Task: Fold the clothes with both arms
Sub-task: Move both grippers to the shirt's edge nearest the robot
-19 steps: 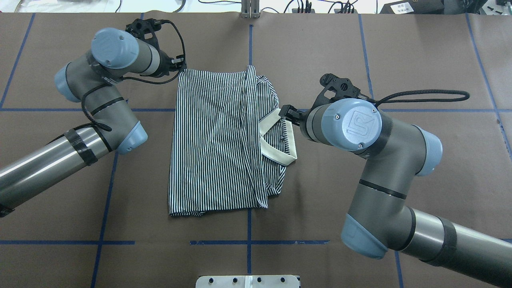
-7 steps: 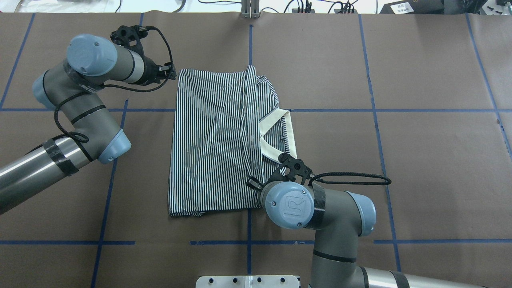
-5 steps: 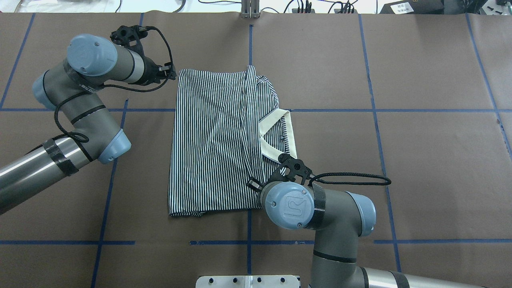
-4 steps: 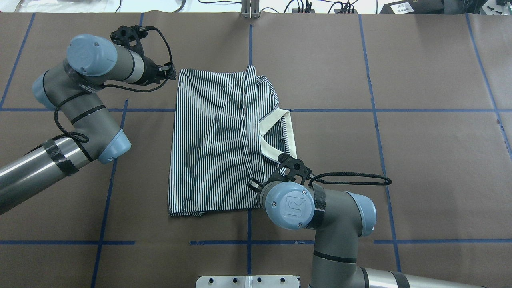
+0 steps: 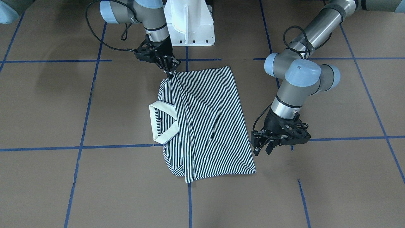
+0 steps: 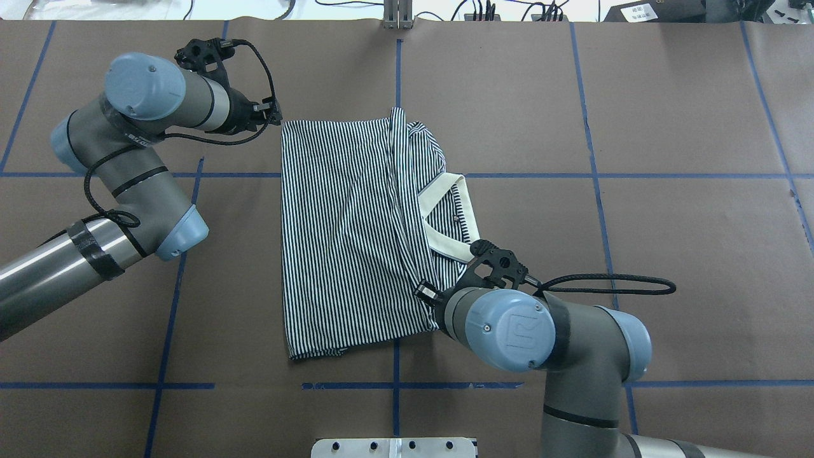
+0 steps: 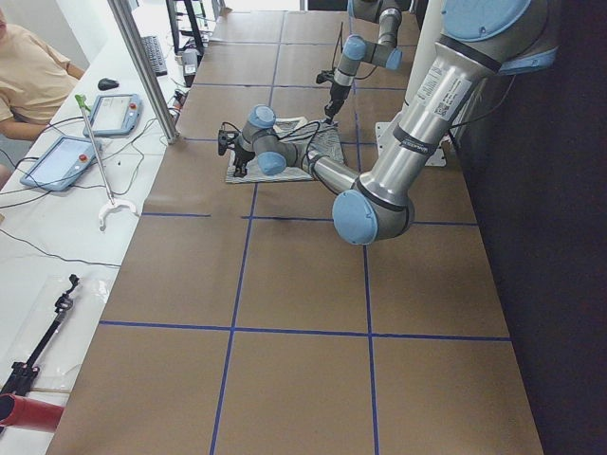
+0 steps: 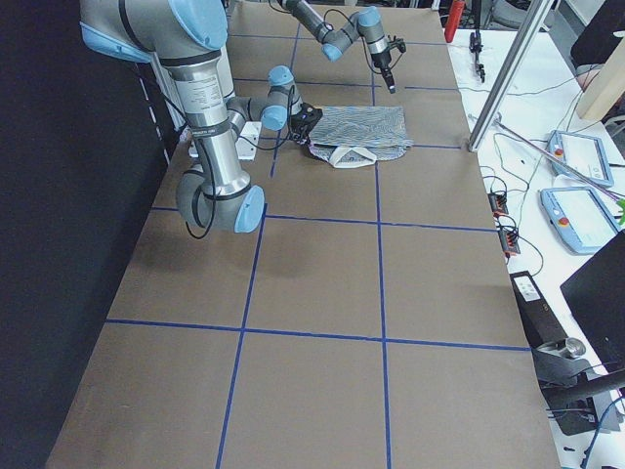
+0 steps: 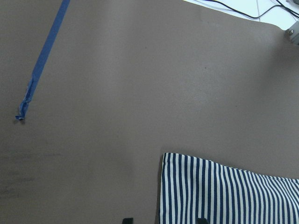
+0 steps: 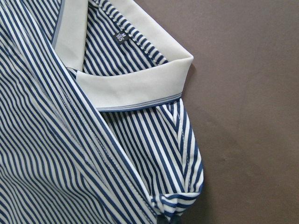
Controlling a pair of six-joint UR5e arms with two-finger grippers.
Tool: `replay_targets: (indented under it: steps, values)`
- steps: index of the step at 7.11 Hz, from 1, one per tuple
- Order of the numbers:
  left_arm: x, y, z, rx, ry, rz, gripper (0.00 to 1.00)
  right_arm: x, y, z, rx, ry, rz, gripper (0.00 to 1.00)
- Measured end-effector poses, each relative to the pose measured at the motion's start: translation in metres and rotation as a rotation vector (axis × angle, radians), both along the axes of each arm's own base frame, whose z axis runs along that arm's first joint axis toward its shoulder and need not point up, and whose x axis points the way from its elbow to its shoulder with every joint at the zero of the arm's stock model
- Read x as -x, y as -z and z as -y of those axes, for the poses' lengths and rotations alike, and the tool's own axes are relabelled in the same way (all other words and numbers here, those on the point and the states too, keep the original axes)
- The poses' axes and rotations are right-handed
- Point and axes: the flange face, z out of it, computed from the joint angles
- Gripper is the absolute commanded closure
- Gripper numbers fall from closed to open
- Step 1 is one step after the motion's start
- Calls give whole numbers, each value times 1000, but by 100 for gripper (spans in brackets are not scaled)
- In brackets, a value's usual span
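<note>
The striped polo shirt (image 6: 350,222) lies partly folded in the middle of the brown table, its cream collar (image 6: 453,224) on the right side. My right gripper (image 6: 425,296) is shut on the shirt's near right corner, and the fabric (image 5: 177,85) rises to a point at the gripper (image 5: 169,72). The right wrist view shows the collar (image 10: 135,84) and stripes close up, but no fingers. My left gripper (image 6: 276,119) stands open beside the far left corner, also seen across the table (image 5: 263,151). The left wrist view shows that corner (image 9: 187,177) between the spread fingertips (image 9: 127,220).
Blue tape lines (image 6: 397,63) grid the brown table cover. The white pedestal base (image 5: 190,22) stands at the robot's side of the table. A person (image 7: 28,76) sits by tablets beyond the far edge.
The right gripper left the collar, went to the near right corner and shut on it, then pulled right, dragging the shirt's near part with it. The left gripper drew back slightly from the far corner.
</note>
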Motion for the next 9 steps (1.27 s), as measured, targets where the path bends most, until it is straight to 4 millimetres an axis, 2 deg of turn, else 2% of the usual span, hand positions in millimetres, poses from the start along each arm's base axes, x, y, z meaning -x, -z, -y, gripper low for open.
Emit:
replay_targets:
  steps: [1, 2, 3, 4, 6, 8, 9]
  values:
    - [7, 18, -20, 27, -2, -74, 45, -11, 1, -7, 5, -2, 14, 100]
    - [10, 38, -58, 92, -29, -176, 41, -13, 2, -19, 17, -6, 26, 100]
    - [3, 57, -108, 163, -68, -263, 38, -13, 3, -30, 22, -12, 35, 100]
    - [-8, 66, -165, 245, -104, -318, 38, -15, 3, -38, 22, -13, 41, 100]
    - [-31, 76, -256, 403, -123, -312, 38, -18, -1, -45, 22, -11, 37, 100]
    - [-69, 67, -321, 464, -119, -204, 41, -18, -2, -46, 20, -12, 35, 100]
    - [-84, 58, -342, 471, -113, -139, 43, -18, -2, -47, 20, -12, 36, 100]
